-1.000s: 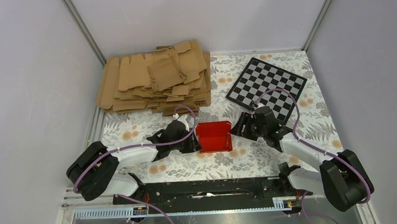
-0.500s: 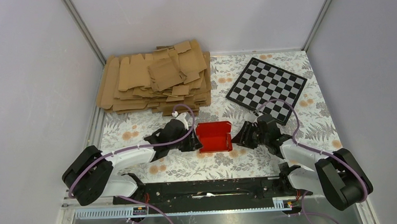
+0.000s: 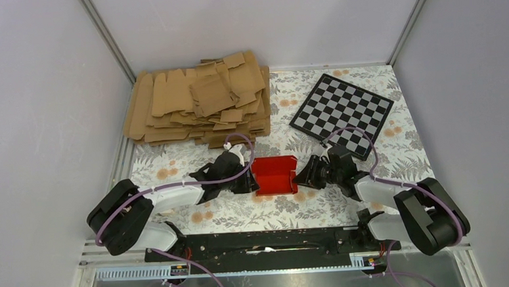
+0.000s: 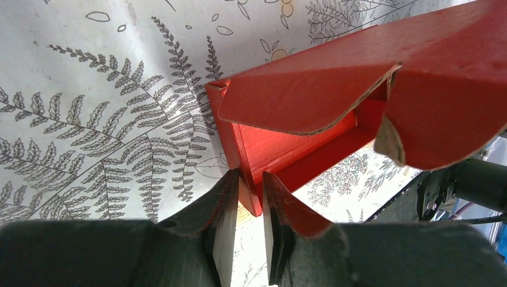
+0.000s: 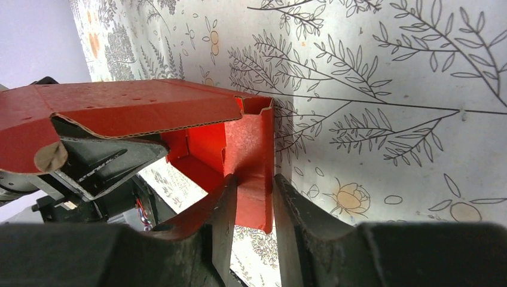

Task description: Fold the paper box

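Observation:
The paper box (image 3: 274, 174) is a small bright red card box standing on the flowered table between my two arms, its lid flap (image 4: 299, 95) half raised over the open inside. My left gripper (image 3: 248, 181) is at the box's left end. In the left wrist view its fingers (image 4: 250, 179) straddle that end wall, still part open. From the other side my right gripper (image 3: 301, 178) meets the box. Its fingers (image 5: 254, 182) are part open around the right end wall (image 5: 251, 149), one inside and one outside.
A heap of brown cardboard blanks (image 3: 200, 100) fills the back left of the table. A black-and-white checkered board (image 3: 342, 112) lies at the back right. Pale walls close in the sides and back. The arm bases and a black rail (image 3: 263, 240) run along the near edge.
My right gripper has moved left to the box and narrowed its jaws around the right end wall. The left gripper stayed at the left end; the box has barely shifted.

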